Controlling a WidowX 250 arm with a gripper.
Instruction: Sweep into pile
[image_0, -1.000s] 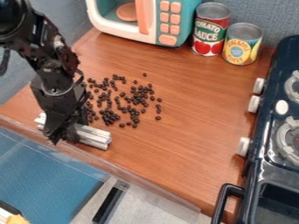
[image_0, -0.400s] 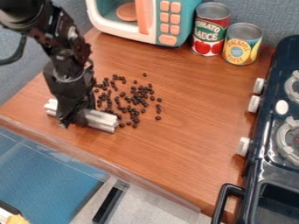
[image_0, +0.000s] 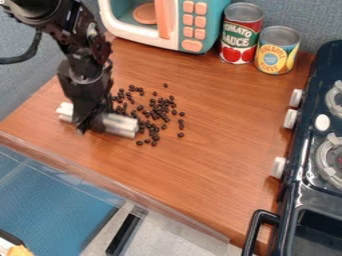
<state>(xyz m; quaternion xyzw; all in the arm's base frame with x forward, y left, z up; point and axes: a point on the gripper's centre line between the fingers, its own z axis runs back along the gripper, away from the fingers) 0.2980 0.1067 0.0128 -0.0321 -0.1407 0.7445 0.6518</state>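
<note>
Toy microwave (image_0: 132, 31) at table's (image_0: 200, 170) far edge, round orange plate (image_0: 145, 13) visible inside. Red can (image_0: 241, 37) and yellow can (image_0: 276, 52) upright right of it, metal tops, contents can't tell. Toy stove (image_0: 300, 167) along the right edge, knobs facing the table. Clear strip (image_0: 167, 215) along the near edge; wood surface spans between beans and stove, also between beans and near edge. Gripper (image_0: 88, 126) low on left part of table, clamped around middle of white bar (image_0: 119, 124), ends sticking out both sides. Dark beans (image_0: 155, 113) scattered loosely left of table center, nearest ones right beside the bar.
</note>
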